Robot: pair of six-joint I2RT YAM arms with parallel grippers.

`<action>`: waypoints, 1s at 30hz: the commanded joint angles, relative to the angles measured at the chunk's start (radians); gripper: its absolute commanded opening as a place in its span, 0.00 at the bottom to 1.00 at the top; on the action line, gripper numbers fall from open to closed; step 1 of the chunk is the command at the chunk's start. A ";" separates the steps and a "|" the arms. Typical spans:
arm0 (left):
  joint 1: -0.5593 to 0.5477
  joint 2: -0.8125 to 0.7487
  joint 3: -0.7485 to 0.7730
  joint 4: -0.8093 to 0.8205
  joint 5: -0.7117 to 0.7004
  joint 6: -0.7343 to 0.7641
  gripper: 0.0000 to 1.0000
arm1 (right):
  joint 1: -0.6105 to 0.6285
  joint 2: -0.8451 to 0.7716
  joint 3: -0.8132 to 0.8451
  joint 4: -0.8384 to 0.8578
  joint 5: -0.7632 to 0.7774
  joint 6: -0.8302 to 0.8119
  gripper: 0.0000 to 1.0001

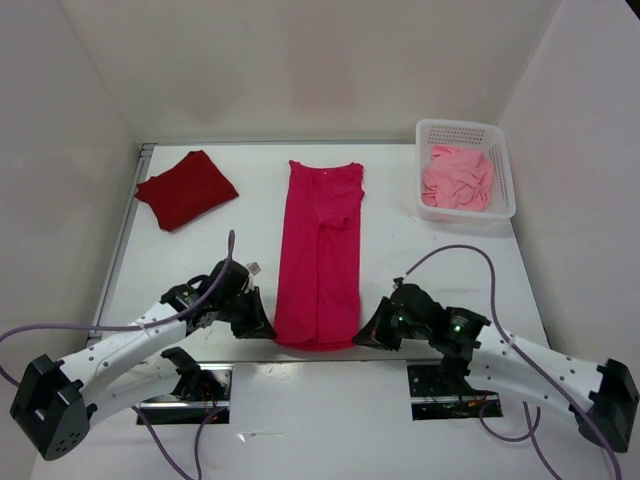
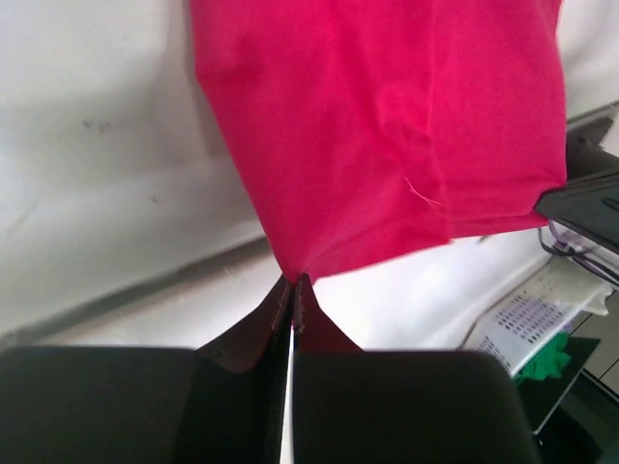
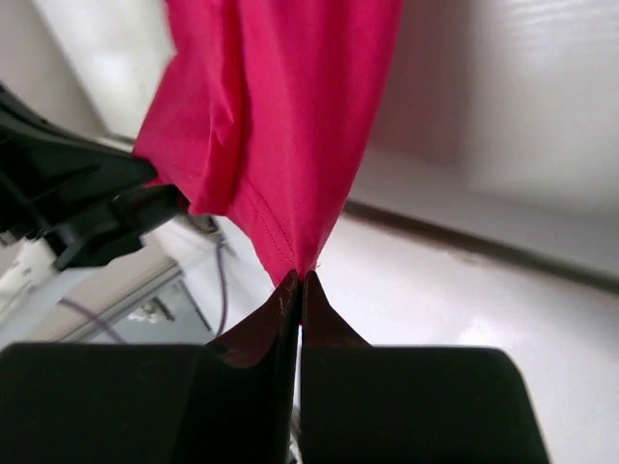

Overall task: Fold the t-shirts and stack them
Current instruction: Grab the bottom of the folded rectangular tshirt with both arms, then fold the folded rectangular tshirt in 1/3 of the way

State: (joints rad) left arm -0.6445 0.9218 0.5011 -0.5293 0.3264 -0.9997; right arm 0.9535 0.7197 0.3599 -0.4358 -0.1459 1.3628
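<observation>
The bright crimson cloth t-shirt is lying as a long, narrow strip down the middle of the white surface, its collar end pointing away from the arm bases and its hem end reaching the near edge.

The left gripper is sitting at the near left corner of this crimson t-shirt. In the left wrist view its black fingers are pressing tight together and pinching a corner of the fabric between their tips.

The right gripper is sitting at the near right corner of the same hem. In the right wrist view its jaws are likewise closing flat on a stitched corner of the crimson cloth, which is hanging in folds from the pinch.

To the far left of the crimson t-shirt, well apart from it, the dark red cloth t-shirt is lying folded into a compact square. To its far right, the light salmon pink cloth t-shirt is lying crumpled inside the white perforated plastic basket.
</observation>
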 commanded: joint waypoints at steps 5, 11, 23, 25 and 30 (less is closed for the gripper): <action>0.061 0.018 0.200 -0.121 -0.033 0.065 0.00 | -0.149 0.091 0.187 -0.159 0.002 -0.161 0.00; 0.137 0.203 0.342 0.007 -0.098 0.127 0.00 | -0.483 0.363 0.388 -0.078 -0.049 -0.471 0.00; 0.270 0.698 0.685 0.138 -0.184 0.288 0.00 | -0.617 0.878 0.729 0.068 -0.018 -0.640 0.00; 0.284 0.757 0.724 0.149 -0.193 0.303 0.00 | -0.633 0.917 0.763 0.077 -0.018 -0.640 0.00; 0.313 0.844 0.777 0.180 -0.193 0.325 0.00 | -0.656 1.043 0.847 0.115 -0.018 -0.660 0.00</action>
State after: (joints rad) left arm -0.3485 1.7309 1.2270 -0.3805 0.1574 -0.7254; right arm 0.3145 1.7126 1.1271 -0.3885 -0.1875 0.7418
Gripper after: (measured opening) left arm 0.008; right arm 0.007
